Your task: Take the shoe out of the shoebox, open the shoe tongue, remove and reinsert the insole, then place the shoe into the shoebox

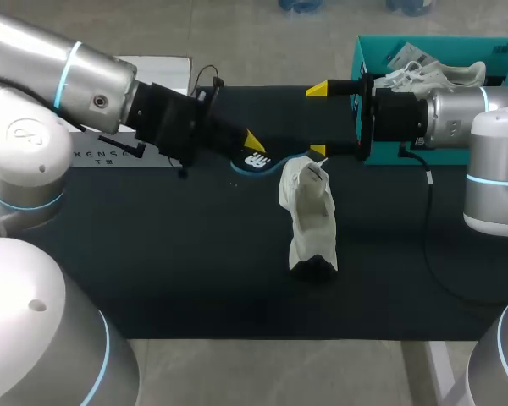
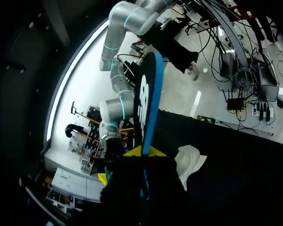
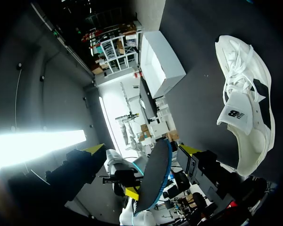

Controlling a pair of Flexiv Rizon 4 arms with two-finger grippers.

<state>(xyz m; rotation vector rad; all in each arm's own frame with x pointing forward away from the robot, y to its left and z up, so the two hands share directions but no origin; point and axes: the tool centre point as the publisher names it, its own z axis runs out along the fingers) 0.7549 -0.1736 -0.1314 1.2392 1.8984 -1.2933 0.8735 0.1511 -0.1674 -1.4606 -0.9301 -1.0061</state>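
Nearest to the robot, in the middle of the black tabletop (image 1: 152, 254), lies one white shoe (image 1: 309, 211). It lies along the near-far line, with its dark end toward the near edge and its open top toward the far side. No hand touches it.

Just beyond the shoe is the left hand (image 2: 144, 151), which comes in from the left. It is clenched on the one insole (image 1: 256, 161), black with a blue edge. In the left wrist view the two yellow tips press the insole from both sides, and the insole stands out ahead of the fingers. In the head view the insole stretches to the right, just above the far end of the shoe.

The right hand (image 1: 317, 118) comes in from the right and is released, with its fingers spread wide. One yellow tip is farther away and the other is close to the right end of the insole; I cannot tell if it touches. In the right wrist view the insole stands ahead, between the open fingers, and the shoe lies on the tabletop to one side of the hand.

At the far right stands one teal shoebox (image 1: 372, 42). A second shoe (image 1: 436, 76), also white, lies in it. At the far left is one white box (image 1: 161, 72).
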